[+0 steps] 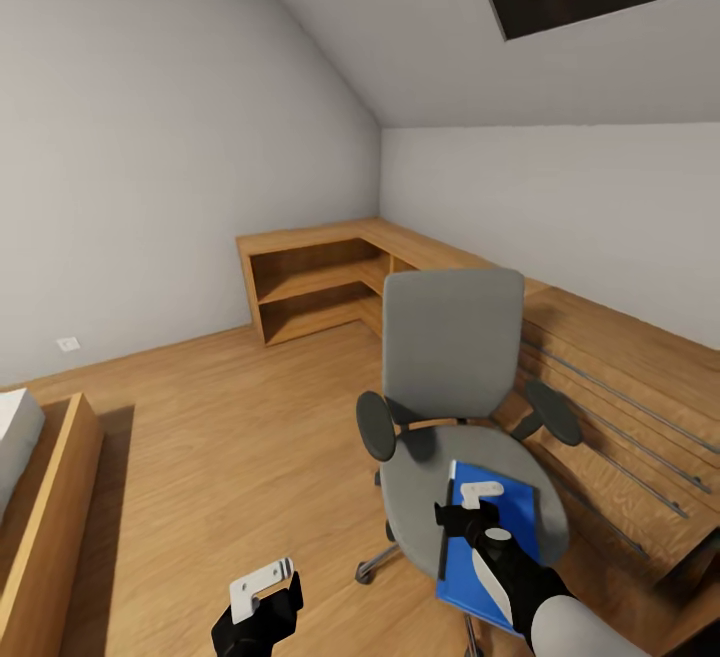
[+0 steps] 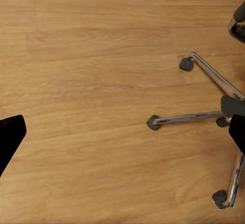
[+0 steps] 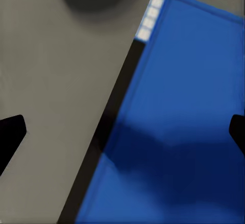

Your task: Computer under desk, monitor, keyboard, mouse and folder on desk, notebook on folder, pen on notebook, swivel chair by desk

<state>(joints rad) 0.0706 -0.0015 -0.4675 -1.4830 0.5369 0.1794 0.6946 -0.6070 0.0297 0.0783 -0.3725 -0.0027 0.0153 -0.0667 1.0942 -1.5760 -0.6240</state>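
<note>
**Right claw over the folder on the chair**

The folder lies flat on the chair seat. The right claw hangs just above it, fingers apart. The left claw, also spread wide, hovers over bare floor beside the chair's base.

Both claws gape, left low, right extended.

folder partly covered by right gripper; swivel chair base mostly hidden under seat; bed cut off at frame edge
</note>
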